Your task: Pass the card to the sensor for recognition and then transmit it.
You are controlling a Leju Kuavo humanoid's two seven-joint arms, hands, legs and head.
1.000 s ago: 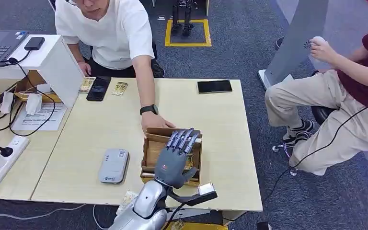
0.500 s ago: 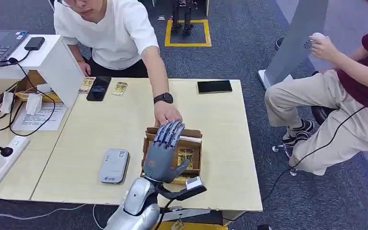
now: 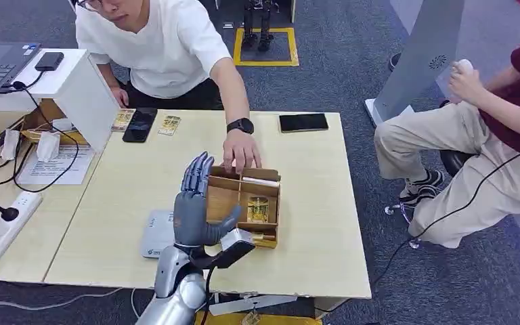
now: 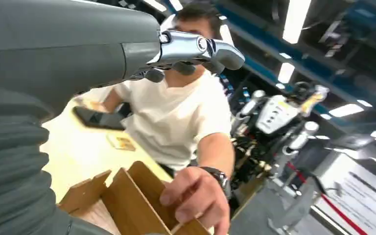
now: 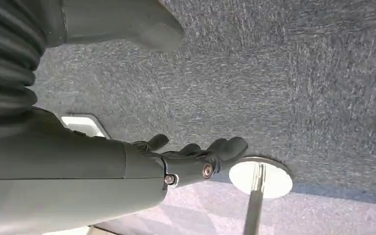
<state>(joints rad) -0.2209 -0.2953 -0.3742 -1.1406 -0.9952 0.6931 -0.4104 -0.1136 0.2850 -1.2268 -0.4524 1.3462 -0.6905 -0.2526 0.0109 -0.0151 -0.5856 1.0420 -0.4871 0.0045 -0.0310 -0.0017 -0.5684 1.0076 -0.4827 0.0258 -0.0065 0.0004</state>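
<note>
On the pale wooden counter [image 3: 135, 183] a small wooden box [image 3: 242, 206] sits near the front edge, right of the middle. A card [image 3: 258, 208] with a gold pattern stands in the box's right compartment, with another card partly visible at the box's front side. The left robot hand [image 3: 195, 203] is raised over the counter just left of the box, fingers [image 3: 196, 170] straight and spread, holding nothing; its thumb reaches toward the box's left wall. The card is apart from this robot hand, to its right, across the box's left compartment. A grey card sensor [image 3: 156, 233] lies flat on the counter near the front edge, partly hidden behind the robot hand and wrist.

A person's hand [image 3: 241, 150] rests on the box's far rim. A black phone [image 3: 302, 122] lies near the far right corner.

In the right wrist view the right robot hand [image 5: 196, 156] hangs over grey carpet, fingers extended, holding nothing.
</note>
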